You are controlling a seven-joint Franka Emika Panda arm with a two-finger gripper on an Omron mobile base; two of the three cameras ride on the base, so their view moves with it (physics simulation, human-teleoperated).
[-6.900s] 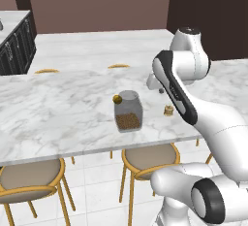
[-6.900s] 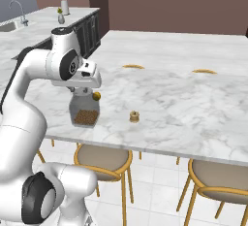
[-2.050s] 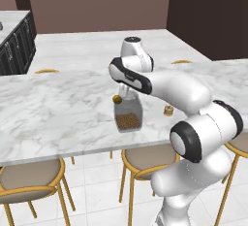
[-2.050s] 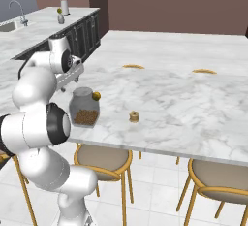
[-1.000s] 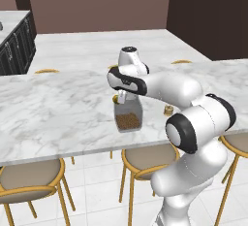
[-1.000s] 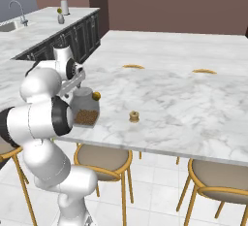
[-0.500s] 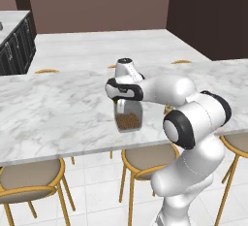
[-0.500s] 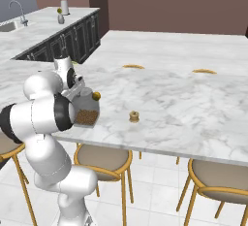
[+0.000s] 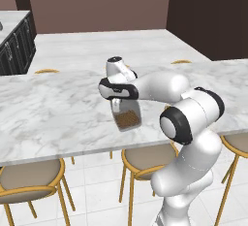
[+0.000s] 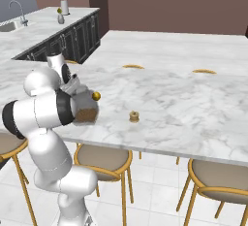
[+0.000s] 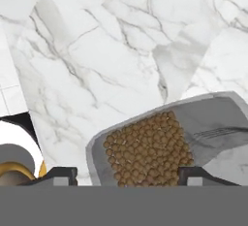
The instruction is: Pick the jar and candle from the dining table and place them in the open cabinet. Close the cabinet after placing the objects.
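Note:
The jar [image 9: 128,118] is clear glass with brown grainy contents and a golden knob [image 10: 97,95]. It stands near the front edge of the dining table [image 9: 58,118]. My gripper [image 9: 121,104] comes down on it from above. In the hand view the two fingertips [image 11: 54,174] are wide apart, the left one beside the jar [image 11: 145,147] and the right one over its middle, so the gripper [image 11: 128,176] is open. The jar rests on the marble. The candle [image 10: 134,117], a tiny tan cylinder, sits on the table to the right of the jar.
Round tan-seated stools [image 9: 145,154] with gold legs stand under the table's front edge. A dark-drawered counter with a sink faucet [image 10: 17,11] lies at the far left. A second marble surface [image 10: 193,45] runs behind the table.
The hand has moved left over the jar and its fingers are still wide apart. The jar has tilted and the candle stays where it was.

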